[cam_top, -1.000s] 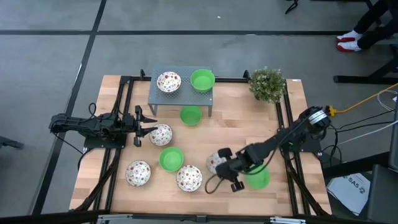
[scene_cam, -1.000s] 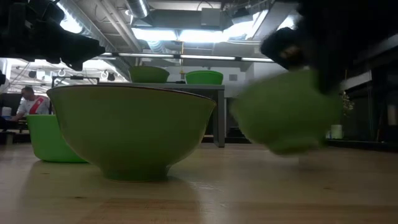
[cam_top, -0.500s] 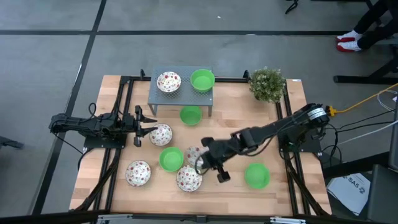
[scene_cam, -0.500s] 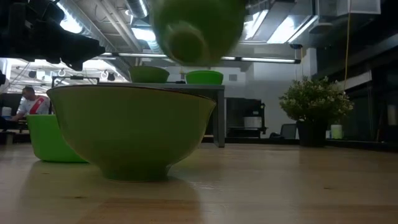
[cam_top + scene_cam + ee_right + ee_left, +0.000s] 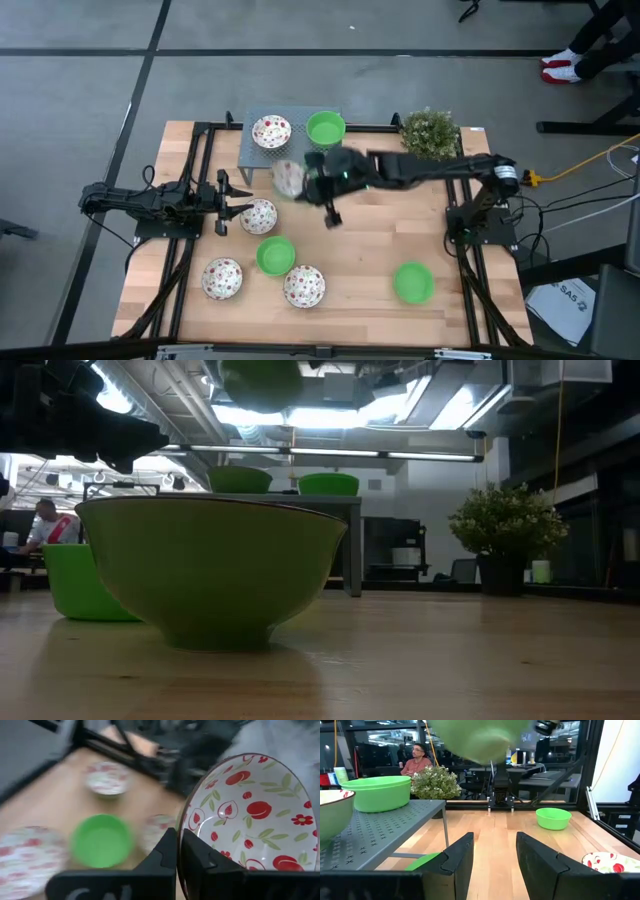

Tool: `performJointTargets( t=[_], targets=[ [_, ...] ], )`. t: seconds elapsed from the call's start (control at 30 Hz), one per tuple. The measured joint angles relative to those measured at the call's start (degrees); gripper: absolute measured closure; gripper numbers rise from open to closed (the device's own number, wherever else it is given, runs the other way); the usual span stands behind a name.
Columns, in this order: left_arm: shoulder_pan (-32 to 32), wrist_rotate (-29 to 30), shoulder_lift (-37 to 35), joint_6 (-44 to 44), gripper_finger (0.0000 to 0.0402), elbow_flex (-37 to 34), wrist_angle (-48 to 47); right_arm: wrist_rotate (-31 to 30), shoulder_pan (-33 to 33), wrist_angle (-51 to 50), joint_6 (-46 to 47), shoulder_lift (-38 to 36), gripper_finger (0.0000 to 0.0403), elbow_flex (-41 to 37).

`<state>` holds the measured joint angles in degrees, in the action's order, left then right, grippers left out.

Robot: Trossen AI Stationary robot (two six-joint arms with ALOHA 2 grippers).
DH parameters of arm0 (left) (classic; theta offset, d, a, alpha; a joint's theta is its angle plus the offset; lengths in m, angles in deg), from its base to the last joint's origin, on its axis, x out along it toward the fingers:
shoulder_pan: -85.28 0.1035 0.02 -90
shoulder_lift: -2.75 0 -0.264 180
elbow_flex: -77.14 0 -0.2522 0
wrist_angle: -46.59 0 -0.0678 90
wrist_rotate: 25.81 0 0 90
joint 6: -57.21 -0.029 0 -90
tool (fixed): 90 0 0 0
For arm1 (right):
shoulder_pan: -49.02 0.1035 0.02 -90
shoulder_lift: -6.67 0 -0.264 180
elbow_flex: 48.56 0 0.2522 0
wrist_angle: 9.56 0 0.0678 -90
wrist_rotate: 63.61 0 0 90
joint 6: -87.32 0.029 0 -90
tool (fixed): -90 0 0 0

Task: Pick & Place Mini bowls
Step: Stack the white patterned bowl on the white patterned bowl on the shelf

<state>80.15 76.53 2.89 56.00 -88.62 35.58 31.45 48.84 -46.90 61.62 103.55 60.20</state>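
My right gripper is shut on a white speckled mini bowl, held in the air by the near edge of the grey shelf. The bowl's underside shows in the low view. My left gripper waits open at the table's left, beside another speckled bowl. On the shelf stand a speckled bowl and a green one. A green bowl, two speckled bowls and a green bowl rest on the table. My right gripper holds the speckled bowl by its rim, pinched with one finger inside and one outside. The arm reaches in from the table's right. The bowl is lifted clear and tilted, its patterned inside facing the wrist camera.
A small bushy plant stands at the far right corner. Part of a green bowl shows under the shelf. A person sits in the room beyond the table. Bare wood lies between the shelf and the near right green bowl.
My right gripper has carried the speckled bowl from the table's near right, beside the green bowl, up and toward the far left. The bowl now hangs in the air at the shelf's near edge. The left arm has kept still.
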Motion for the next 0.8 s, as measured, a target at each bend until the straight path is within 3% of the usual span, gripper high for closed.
performJointTargets(
  t=[0.17,0.53,0.8],
  targets=[
    [0.0,0.0,0.0,0.0,0.0258,0.01,0.0,-0.5,-6.53,-1.05,-6.18,4.61,0.0392,7.89],
    [-0.02,0.0,0.0,0.0,0.0258,0.01,0.0,-0.37,-15.07,-5.86,-8.58,17.96,0.0387,24.85],
    [-0.02,0.0,0.0,0.0,0.0258,-0.01,0.0,1.03,-17.76,-8.3,-12.84,21.82,0.0389,27.55]
  ],
)
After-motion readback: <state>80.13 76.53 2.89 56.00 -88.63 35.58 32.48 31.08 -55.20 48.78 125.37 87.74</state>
